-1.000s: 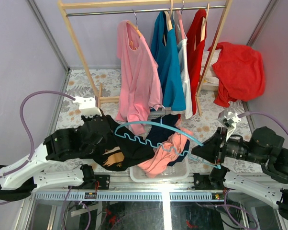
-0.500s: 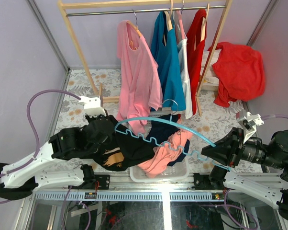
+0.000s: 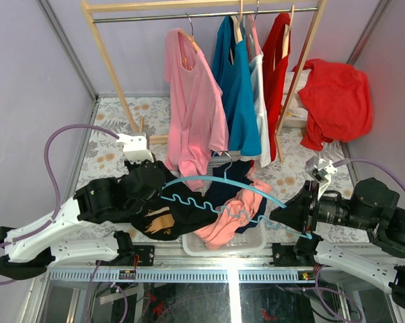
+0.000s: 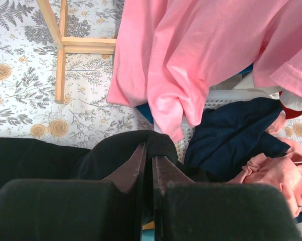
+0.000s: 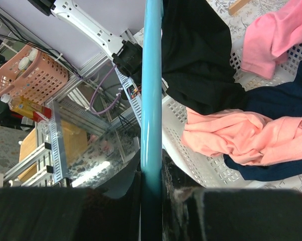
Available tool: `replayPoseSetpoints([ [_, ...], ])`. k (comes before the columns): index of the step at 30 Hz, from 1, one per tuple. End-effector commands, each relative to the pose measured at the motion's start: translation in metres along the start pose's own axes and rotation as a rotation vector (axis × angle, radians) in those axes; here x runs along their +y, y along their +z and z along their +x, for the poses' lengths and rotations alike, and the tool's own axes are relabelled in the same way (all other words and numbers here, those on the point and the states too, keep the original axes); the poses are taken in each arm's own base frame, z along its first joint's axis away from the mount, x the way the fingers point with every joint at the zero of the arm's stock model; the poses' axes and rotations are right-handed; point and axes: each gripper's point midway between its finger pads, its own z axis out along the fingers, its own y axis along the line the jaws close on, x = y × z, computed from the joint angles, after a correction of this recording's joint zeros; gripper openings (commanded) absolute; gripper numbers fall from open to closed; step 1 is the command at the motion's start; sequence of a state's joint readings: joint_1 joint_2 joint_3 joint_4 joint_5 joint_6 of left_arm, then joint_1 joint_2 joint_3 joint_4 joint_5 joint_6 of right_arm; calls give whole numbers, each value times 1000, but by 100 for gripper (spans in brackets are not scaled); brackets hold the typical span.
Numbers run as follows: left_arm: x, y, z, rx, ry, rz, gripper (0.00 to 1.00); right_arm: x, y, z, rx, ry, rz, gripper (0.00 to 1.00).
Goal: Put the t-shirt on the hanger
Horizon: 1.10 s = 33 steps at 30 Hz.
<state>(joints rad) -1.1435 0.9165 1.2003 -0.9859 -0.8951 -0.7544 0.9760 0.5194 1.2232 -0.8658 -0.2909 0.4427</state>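
While L pincer [image 4: 150,153] clamps t-shirt [image 4: 111,153] fold, R pincer [image 5: 152,175] clamps hanger [image 5: 152,75] end.

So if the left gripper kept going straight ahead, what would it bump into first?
The left gripper is shut on the black t-shirt. Beyond that, it would probably meet the lower edge of the hanging pink t-shirt, though depth is unclear.

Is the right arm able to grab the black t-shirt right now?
Probably not. The right gripper is shut on the hanger, so it's busy, and the t-shirt sits far over, held by the left gripper.
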Motion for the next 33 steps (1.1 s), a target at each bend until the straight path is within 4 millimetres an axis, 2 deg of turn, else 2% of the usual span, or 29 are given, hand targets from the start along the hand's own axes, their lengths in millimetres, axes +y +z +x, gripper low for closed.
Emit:
replayPoseSetpoints([
  [1,-5,-5,-23,-56,-59,24,1,10,12,-20,-42,-29,-48,0],
  [5,-4,-7,-24,-58,-60,28,1,3,11,-23,-38,-37,2,0],
  [12,-2,-9,-25,-60,-67,29,1,-12,-11,-28,-56,-61,124,0],
  [19,-6,-6,-25,-60,-57,35,1,-23,-24,-38,-59,-107,213,0],
  [24,-10,-6,-25,-57,-60,45,1,-19,-16,-37,-54,-113,178,0],
  [33,-17,-3,-25,-54,-45,48,1,-6,-2,-23,-51,-100,52,0],
])
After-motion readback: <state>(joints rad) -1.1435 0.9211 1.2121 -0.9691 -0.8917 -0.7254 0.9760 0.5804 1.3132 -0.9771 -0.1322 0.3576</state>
